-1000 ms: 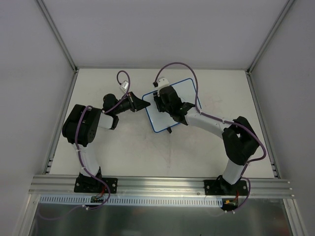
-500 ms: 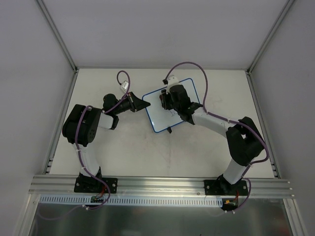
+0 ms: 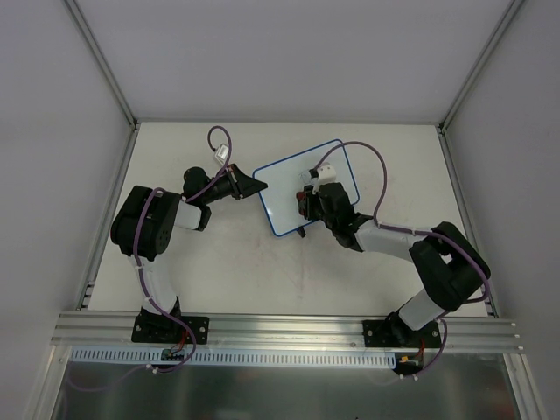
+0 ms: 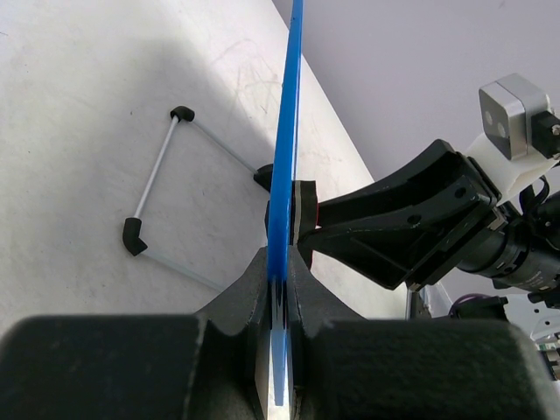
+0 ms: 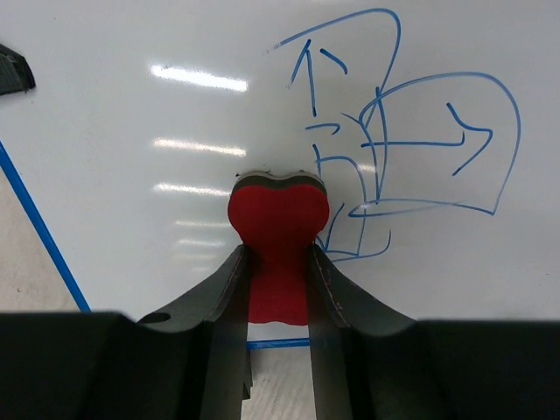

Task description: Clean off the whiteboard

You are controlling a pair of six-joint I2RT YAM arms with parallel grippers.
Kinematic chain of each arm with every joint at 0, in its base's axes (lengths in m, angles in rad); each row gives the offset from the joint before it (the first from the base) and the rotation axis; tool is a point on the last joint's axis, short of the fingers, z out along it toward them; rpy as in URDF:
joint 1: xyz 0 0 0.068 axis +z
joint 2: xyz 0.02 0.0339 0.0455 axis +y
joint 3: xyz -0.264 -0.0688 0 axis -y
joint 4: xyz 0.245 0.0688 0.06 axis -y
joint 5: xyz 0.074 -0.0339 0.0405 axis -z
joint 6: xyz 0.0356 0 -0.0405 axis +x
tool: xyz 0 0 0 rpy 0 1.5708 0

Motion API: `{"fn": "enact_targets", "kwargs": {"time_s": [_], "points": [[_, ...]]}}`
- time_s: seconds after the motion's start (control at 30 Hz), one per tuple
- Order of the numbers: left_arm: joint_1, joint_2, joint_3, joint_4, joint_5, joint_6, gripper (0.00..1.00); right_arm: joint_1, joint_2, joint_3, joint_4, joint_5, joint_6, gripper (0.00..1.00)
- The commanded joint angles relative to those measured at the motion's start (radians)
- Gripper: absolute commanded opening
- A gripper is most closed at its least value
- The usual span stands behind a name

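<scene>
Held steady: whiteboard (image 3: 284, 188) edge pinched in left tool (image 4: 280, 278); right tool (image 5: 278, 262) pinches red eraser (image 5: 278, 214) against whiteboard face beside scribbles (image 5: 411, 143), for wiping.

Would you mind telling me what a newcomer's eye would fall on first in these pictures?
Most striking is the red eraser, gripped in the right hand and pressed against the whiteboard mid-table, right beside the blue scribbles of arrows and loops. Next comes the left hand, shut on the board's blue frame at its left edge, apparently steadying it.
</scene>
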Motion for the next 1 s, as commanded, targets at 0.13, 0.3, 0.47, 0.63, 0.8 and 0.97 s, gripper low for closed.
{"fn": "enact_targets", "kwargs": {"time_s": [0.13,0.3,0.47,0.63,0.8,0.97], "points": [[-0.016,-0.012,0.000,0.103,0.076,0.018,0.00,-0.009,0.049,-0.104,-0.079,0.045,0.050,0.00],[-0.018,-0.010,0.003,0.103,0.078,0.018,0.00,-0.009,0.035,-0.070,-0.079,0.035,0.034,0.00],[-0.018,-0.009,0.003,0.103,0.079,0.015,0.00,-0.009,0.045,0.063,-0.150,-0.017,-0.002,0.00],[-0.018,-0.007,0.003,0.103,0.081,0.017,0.00,0.005,0.081,0.264,-0.230,-0.048,-0.028,0.00],[-0.018,-0.009,0.003,0.107,0.082,0.014,0.00,0.031,0.160,0.456,-0.339,-0.067,-0.075,0.00],[-0.016,-0.010,0.000,0.111,0.086,0.015,0.00,0.039,0.220,0.614,-0.412,-0.079,-0.095,0.00]]}}
